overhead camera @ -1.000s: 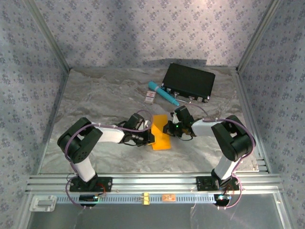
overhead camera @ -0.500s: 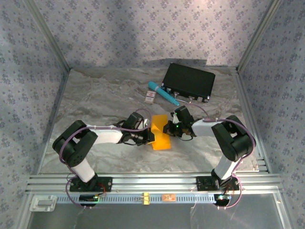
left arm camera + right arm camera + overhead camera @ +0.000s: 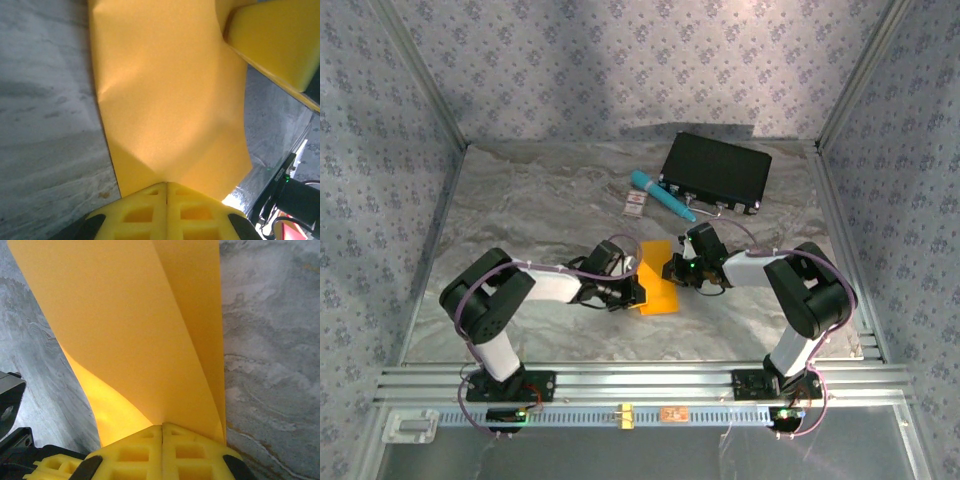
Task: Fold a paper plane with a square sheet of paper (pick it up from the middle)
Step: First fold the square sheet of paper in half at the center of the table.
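Paper (image 3: 657, 281): doubled over, near side of the case (image 3: 716, 171), apart from it.
Left gripper (image 3: 638, 291): clamped on paper's left edge.
Right gripper (image 3: 671, 270): clamped on its right edge.
Change: left elbow shifted; paper unmoved, so crease likely unset.

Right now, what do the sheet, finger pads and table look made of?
sheet: thin matte orange-yellow paper; it curves and holds a crease.
pads: yellow, matte, gridded recesses; likely moulded plastic or foam.
table: grey marbled veining; stone or a print, can't tell.
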Motion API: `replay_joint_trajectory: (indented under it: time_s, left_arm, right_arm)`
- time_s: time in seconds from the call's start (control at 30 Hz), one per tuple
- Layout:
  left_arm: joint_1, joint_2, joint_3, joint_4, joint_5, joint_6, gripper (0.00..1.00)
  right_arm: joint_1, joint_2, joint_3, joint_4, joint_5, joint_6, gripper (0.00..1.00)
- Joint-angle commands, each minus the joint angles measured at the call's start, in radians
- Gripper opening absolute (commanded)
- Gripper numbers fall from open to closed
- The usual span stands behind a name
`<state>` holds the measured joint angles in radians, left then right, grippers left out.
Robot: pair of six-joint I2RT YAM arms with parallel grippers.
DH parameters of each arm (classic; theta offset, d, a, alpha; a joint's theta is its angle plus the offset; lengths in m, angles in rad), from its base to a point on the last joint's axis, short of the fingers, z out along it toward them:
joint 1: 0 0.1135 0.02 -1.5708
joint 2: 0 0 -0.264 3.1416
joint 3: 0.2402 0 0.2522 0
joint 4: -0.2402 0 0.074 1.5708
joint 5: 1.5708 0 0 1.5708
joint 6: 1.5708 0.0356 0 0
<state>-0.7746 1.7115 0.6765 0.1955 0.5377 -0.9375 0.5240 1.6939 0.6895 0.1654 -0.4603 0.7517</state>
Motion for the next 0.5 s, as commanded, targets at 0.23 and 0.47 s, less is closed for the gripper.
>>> replay_joint_trajectory:
  time_s: [0.23,0.47]
  left_arm:
    - [-0.069,-0.048,0.005,-0.201,-0.061,0.106,0.0]
    - [-0.076,-0.071,-0.002,-0.221,-0.079,0.12,0.0]
  right_arm:
    - [-0.007,0.024,-0.043,-0.125,0.075,0.008,0.0]
    - [-0.008,0.027,-0.047,-0.122,0.075,0.01,0.0]
